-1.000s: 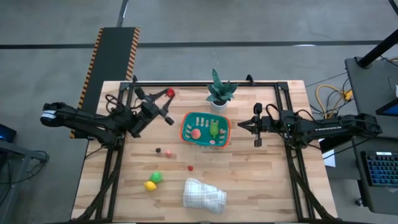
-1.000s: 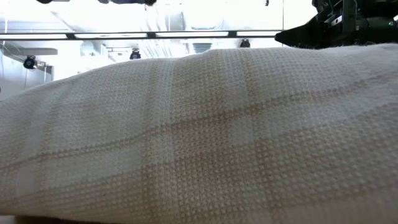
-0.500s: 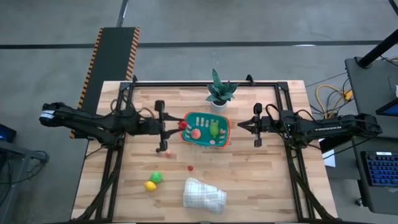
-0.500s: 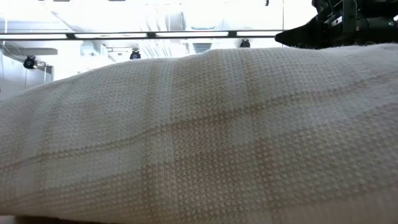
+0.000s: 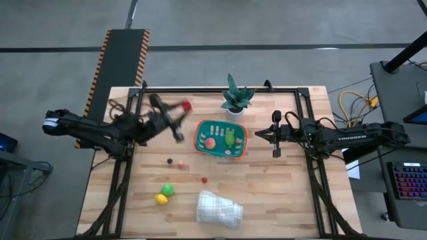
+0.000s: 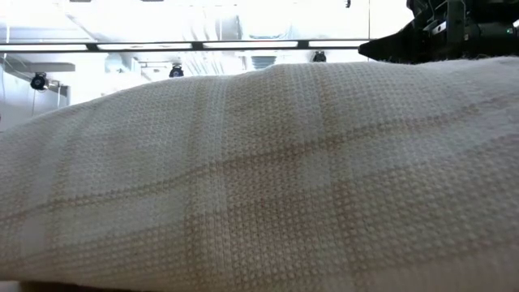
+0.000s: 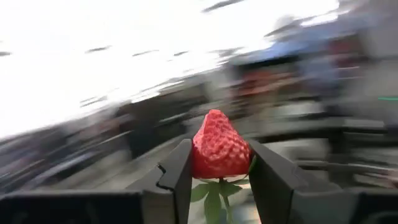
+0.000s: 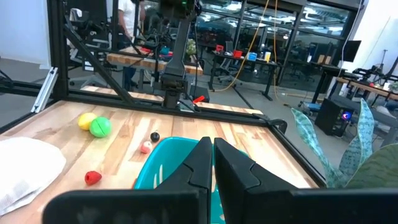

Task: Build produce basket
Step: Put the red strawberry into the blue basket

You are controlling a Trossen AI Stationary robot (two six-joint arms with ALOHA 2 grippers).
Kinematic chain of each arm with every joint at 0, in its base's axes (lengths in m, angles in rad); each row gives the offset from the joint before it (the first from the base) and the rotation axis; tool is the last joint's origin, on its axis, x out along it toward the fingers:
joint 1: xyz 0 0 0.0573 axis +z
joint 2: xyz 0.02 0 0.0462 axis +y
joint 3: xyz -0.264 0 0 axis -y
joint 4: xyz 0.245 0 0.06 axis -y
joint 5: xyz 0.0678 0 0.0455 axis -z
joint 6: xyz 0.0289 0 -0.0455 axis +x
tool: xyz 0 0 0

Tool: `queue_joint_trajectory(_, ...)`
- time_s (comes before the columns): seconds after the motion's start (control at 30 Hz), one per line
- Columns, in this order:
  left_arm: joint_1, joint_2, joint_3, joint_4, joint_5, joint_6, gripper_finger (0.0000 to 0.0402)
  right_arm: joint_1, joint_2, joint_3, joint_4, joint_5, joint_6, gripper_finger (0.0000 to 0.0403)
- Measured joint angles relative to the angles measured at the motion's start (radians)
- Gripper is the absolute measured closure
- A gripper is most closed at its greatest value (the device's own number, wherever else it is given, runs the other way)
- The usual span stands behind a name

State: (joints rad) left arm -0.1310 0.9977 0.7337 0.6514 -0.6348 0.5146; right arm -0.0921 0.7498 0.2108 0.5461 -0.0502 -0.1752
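We've got the strawberry point(image 7: 219, 146) pinched in our left gripper point(image 5: 181, 115), up near the table's far-left edge, well short of the basket point(image 5: 202, 131), so next we carry it over and drop it in, while our right gripper point(image 5: 276, 134) waits, closed, beside it.

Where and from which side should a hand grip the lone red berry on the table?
Across its middle, from straight above: the red berry is small, roundish and lies apart from everything else, so both sides look free and a side approach would probably just scrape the tabletop.
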Motion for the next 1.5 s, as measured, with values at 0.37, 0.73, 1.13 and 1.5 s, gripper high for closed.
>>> queue_joint_trajectory(0.37, -0.002, 0.030, -0.063, 0.042, -0.163, 0.202, 0.0294, 0.000, 0.000, -0.002, -0.018, 0.001, -0.008, 0.0394)
queue_joint_trajectory(0.73, -0.005, -0.036, -0.073, -0.163, 0.542, -0.006, 0.0294, 0.000, 0.000, -0.002, -0.018, 0.002, -0.008, 0.0394)
queue_joint_trajectory(1.13, -0.026, -0.160, -0.104, -0.160, 0.855, -0.085, 0.0294, 0.000, 0.000, -0.003, -0.018, 0.024, -0.009, 0.0394)
queue_joint_trajectory(1.5, -0.054, -0.226, -0.137, -0.077, 0.944, -0.097, 0.0294, 0.000, 0.000, -0.011, -0.017, 0.026, -0.020, 0.0394)
